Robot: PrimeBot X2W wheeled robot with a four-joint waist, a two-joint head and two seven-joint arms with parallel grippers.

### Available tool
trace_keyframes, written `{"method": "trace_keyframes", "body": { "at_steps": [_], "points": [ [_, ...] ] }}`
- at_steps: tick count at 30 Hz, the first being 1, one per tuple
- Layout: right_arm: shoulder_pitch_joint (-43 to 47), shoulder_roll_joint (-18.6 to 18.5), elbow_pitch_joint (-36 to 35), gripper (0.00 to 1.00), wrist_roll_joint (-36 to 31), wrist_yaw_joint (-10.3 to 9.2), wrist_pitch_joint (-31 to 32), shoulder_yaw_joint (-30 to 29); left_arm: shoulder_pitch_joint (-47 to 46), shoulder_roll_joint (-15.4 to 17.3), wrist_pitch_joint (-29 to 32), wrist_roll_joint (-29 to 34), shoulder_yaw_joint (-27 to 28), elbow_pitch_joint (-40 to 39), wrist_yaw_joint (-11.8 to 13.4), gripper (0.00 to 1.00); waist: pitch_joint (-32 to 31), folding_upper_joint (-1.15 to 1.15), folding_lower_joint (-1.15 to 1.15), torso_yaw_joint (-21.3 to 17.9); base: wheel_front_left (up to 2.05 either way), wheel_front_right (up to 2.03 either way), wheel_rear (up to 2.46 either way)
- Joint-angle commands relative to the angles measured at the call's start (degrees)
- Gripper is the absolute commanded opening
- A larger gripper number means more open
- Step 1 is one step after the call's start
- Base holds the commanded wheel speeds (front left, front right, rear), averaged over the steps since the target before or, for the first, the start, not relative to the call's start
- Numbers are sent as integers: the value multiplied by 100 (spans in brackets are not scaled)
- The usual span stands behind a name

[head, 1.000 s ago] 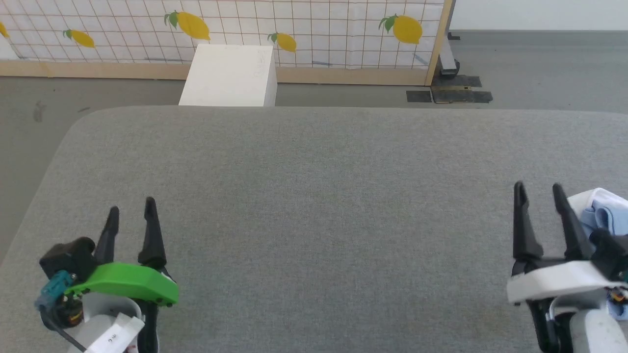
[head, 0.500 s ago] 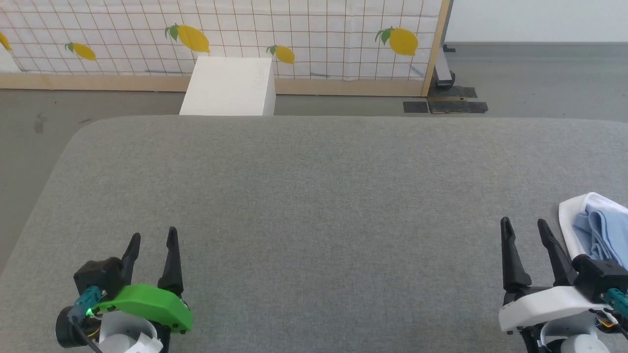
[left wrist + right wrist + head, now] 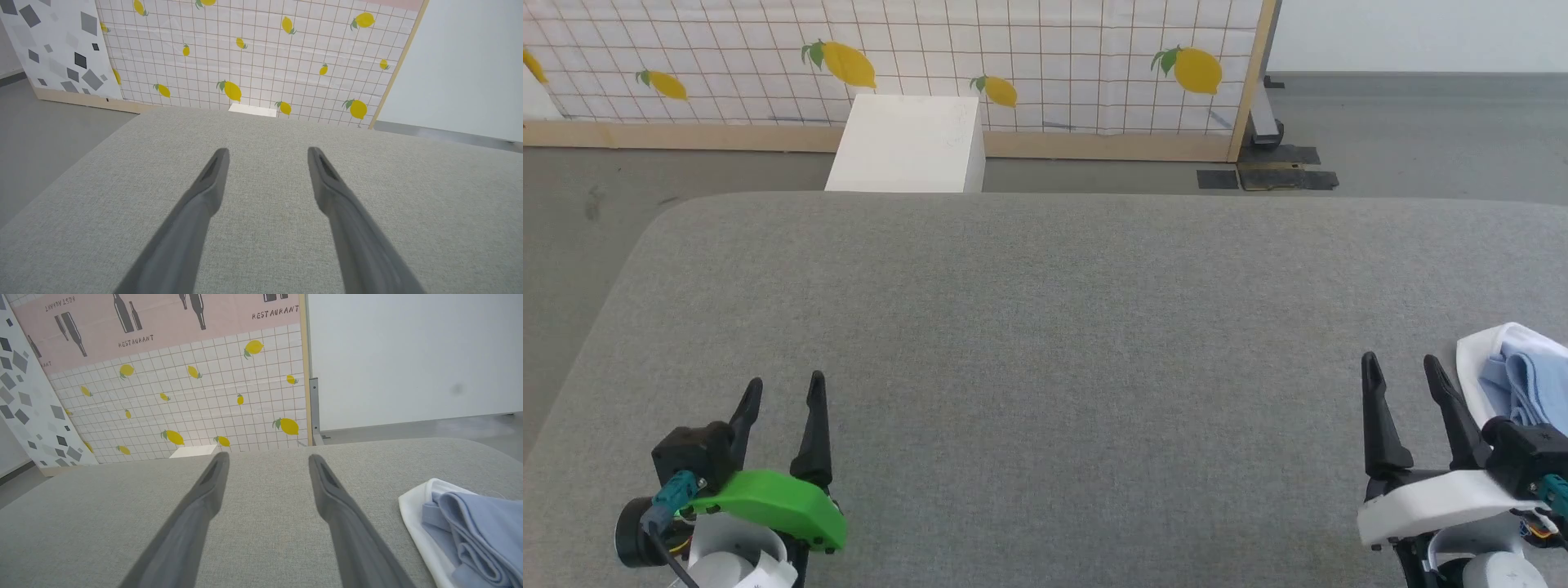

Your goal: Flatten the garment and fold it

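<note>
Broadly, the grey fabric-covered desk [image 3: 1045,327] lies bare across nearly all of the head view, which leaves plenty of room for spreading. Beyond its far edge stand a lemon-print panel [image 3: 1045,49] and a white box [image 3: 907,143], both off the desk and of no concern to the work.

The garment [image 3: 1523,380] sits bunched at the desk's right side, towards the front, cut off by the border of the head view. In the right wrist view it [image 3: 470,526] lies to the right of that arm's fingers as pale blue folds wrapped by a white edge [image 3: 413,514]. How much more of it there is cannot be told.

Both tools are held well above the desk with nothing between their fingers. The right tool [image 3: 1399,359] has its 2 fingers spread apart, just beside the garment and not touching it. The left tool [image 3: 786,380], likewise spread, is well apart from it at the front left.

I judge the step in hand to be the opening reach, since nothing is flattened yet. To do it well, the right tool should turn toward the bundle and pinch 1 outer layer, preferably the white edge, not bite into the whole heap. It should then drag the cloth toward the bare middle, where the left tool can take another corner. Keeping low should let the cloth slide without tucking under itself.
</note>
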Motion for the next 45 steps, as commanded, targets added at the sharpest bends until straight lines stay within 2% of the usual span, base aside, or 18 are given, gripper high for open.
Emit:
{"method": "trace_keyframes", "body": {
  "at_steps": [1,45],
  "points": [
    [-21,6,-35,100,-9,-8,22,-4,-32,51,20,-17,-4,-21,-5,100,-4,0,0,4,0,0,0],
    [-46,6,-6,100,76,-8,66,-11,-132,123,47,-168,-82,-12,47,100,78,0,0,-17,0,0,0]
  ]
}}
